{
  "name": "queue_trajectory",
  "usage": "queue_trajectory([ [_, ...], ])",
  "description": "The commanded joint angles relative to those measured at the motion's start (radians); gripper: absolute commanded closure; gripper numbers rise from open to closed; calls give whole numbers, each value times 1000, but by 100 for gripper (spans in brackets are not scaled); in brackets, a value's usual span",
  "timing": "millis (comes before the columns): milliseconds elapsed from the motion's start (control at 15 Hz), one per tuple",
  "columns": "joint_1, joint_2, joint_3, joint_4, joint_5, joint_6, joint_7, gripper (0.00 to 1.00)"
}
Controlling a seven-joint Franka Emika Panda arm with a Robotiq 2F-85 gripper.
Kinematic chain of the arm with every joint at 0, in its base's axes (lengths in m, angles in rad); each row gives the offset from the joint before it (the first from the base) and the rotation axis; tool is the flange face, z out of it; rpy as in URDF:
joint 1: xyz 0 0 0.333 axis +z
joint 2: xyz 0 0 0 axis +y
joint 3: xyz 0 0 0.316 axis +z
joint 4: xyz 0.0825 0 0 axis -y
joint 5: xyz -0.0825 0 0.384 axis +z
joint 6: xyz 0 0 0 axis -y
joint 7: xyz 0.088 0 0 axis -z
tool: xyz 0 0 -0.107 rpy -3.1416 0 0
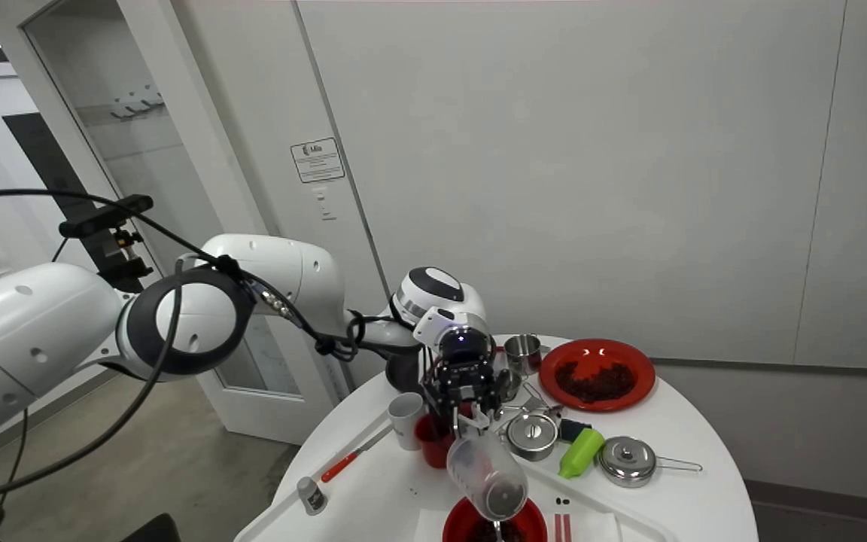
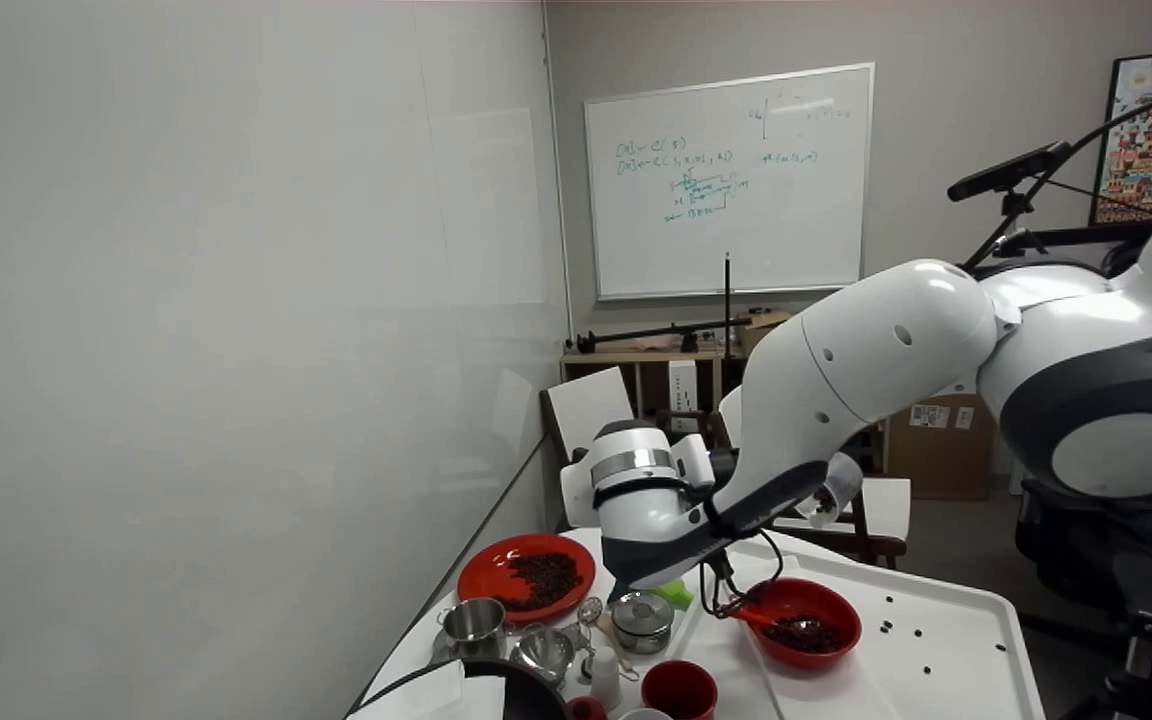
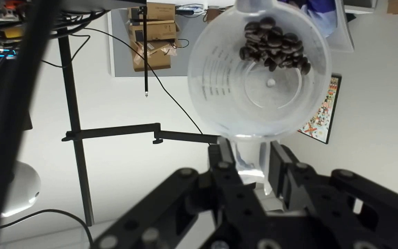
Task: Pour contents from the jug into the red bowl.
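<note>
Gripper (image 3: 250,147) pinches jug (image 3: 256,81) by its handle (image 3: 249,157), prob best spot, b/c plastic w/ some beans (image 3: 273,45) looks light, stiff & slick.

The arm (image 2: 866,350) screens most of the claw (image 3: 250,155) and part of the jug (image 2: 836,487) in an exterior view, where a black pan (image 2: 534,692) runs off the bottom. The lower edge crops the red bowl (image 1: 457,521) and 2 red strips (image 1: 558,528) too small to identify in an exterior view. In the wrist view, a dark bar (image 3: 18,114) blurs at left and the top edge clips the jug.
</note>
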Motion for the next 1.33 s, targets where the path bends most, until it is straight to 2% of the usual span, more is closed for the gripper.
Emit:
queue_trajectory([
  [0, 16, 62, -35, 77, -29, -67, -4, 91],
  [400, 25, 92, -53, 102, -43, -94, -30, 91],
  [467, 20, 88, -41, 99, -40, -76, -61, 91],
  [533, -2, 68, 20, 86, -74, -64, -82, 91],
  [667, -15, 63, 56, 82, -76, -34, -139, 91],
  [933, -43, 63, 119, 86, -37, 25, -240, 91],
  [1267, -67, 63, 169, 88, 37, 52, -303, 91],
])
